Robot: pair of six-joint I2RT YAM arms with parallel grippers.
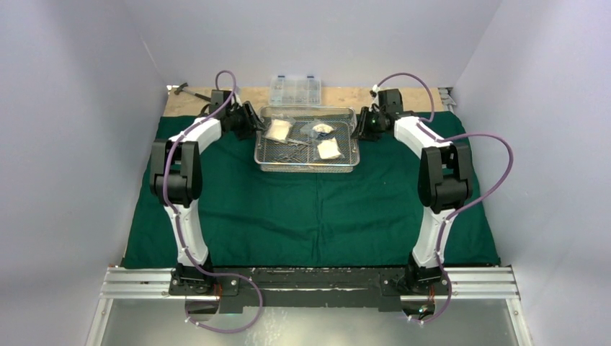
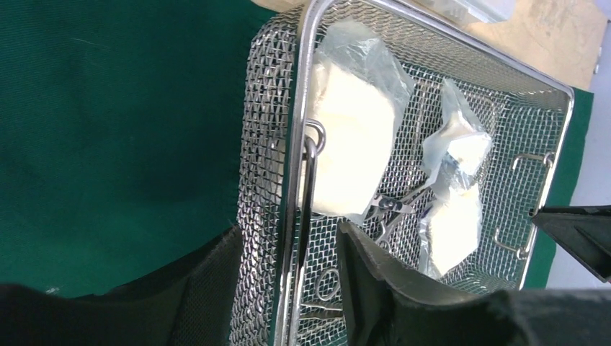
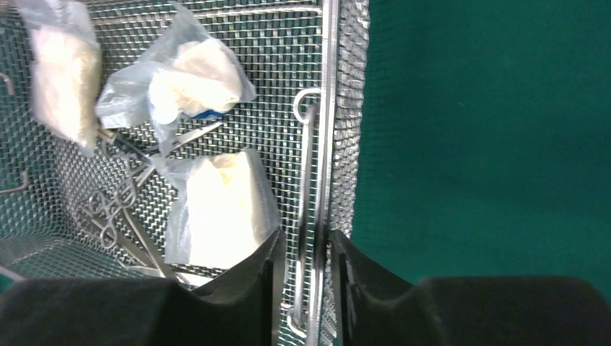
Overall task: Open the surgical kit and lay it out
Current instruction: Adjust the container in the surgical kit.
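Observation:
The dark green cloth wrap [image 1: 310, 216] lies spread flat, and the steel wire-mesh tray [image 1: 308, 169] stands on its far middle. Inside lie three clear gauze packets [image 1: 277, 130] [image 1: 323, 129] [image 1: 329, 149] and small steel instruments [image 1: 292, 148]. My left gripper [image 1: 253, 128] [image 2: 288, 231] is open and straddles the tray's left end wall and drop handle [image 2: 308, 180], with a gap on the inner side. My right gripper [image 1: 362, 128] [image 3: 304, 238] is closing on the right end wall and its handle [image 3: 310, 166], one finger inside beside a gauze packet [image 3: 216, 216], the other outside.
A clear plastic compartment box [image 1: 295, 89] sits just behind the tray on the bare wood strip. A small hammer [image 1: 189, 89] lies at the back left corner. White walls close in on both sides. The cloth reaches almost to the arm bases.

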